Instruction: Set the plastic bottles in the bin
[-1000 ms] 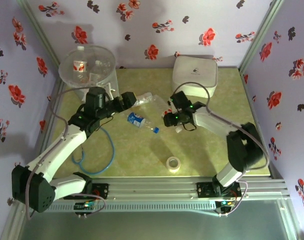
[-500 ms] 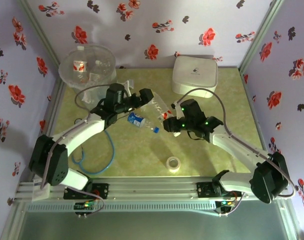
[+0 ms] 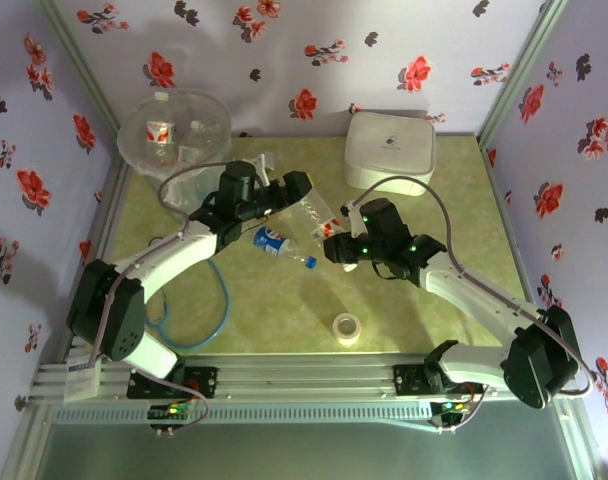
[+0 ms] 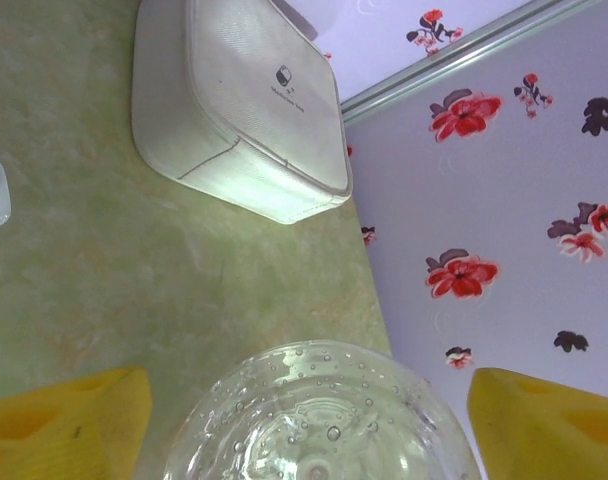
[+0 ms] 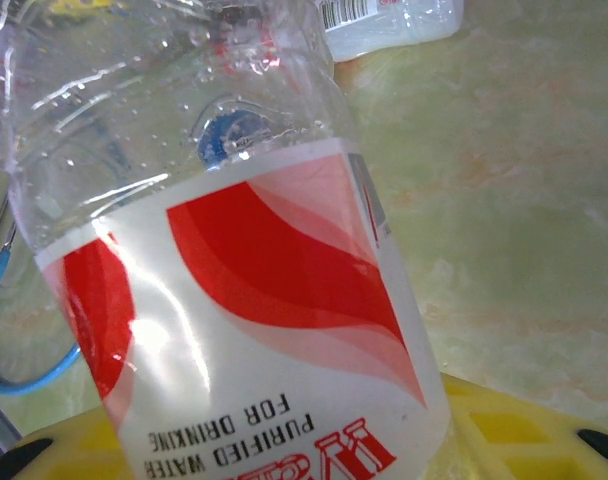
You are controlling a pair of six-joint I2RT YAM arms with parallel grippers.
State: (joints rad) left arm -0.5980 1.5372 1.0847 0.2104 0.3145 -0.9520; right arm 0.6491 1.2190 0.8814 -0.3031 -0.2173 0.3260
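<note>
A clear plastic bottle with a red label (image 3: 314,213) hangs above the table between both arms. My left gripper (image 3: 300,194) is closing around its base end; in the left wrist view the round clear base (image 4: 314,405) sits between the yellow fingers (image 4: 64,420). My right gripper (image 3: 330,243) is shut on the labelled end, and the red-and-white label (image 5: 254,280) is close in front of that camera. A blue-labelled bottle (image 3: 277,241) lies on the table just below them. The clear bin (image 3: 174,130) stands at the back left with bottles inside.
A white rounded lidded box (image 3: 389,150) sits at the back right. A roll of clear tape (image 3: 346,328) lies near the front edge. A blue cable loop (image 3: 189,315) lies on the table front left. Patterned walls close in three sides.
My left gripper has swung right and back to the red-labelled bottle. The right arm has turned and its gripper has closed in on the bottle's other end.
</note>
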